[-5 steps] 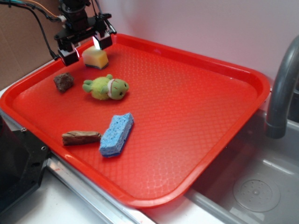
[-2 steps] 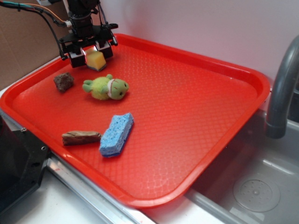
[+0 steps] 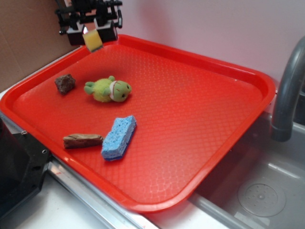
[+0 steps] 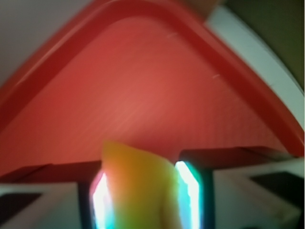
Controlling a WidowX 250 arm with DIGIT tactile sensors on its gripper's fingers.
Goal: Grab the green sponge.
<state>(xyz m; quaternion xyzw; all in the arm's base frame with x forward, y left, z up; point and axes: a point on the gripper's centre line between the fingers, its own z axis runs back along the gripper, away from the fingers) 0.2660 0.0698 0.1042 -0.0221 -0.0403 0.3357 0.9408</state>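
Note:
The green sponge [image 3: 93, 41], a small yellow foam block, hangs above the far left corner of the red tray [image 3: 200, 114], squeezed between the fingers of my gripper [image 3: 92, 34]. In the wrist view the sponge [image 4: 138, 186] fills the gap between the two glowing pads [image 4: 189, 191], tilted, with the tray's corner below it. Its dark green face shows as a strip along its lower edge. The gripper is shut on it and clear of the tray floor.
On the tray lie a fuzzy green plush toy [image 3: 108, 89], a dark brown lump [image 3: 65, 83], a brown stick-like piece [image 3: 82, 140] and a flat blue sponge [image 3: 118, 137]. A grey faucet [image 3: 287, 95] and a sink [image 3: 257, 191] are at the right.
The gripper closed on the sponge where it lay at the tray's far left and has lifted it up off the tray floor.

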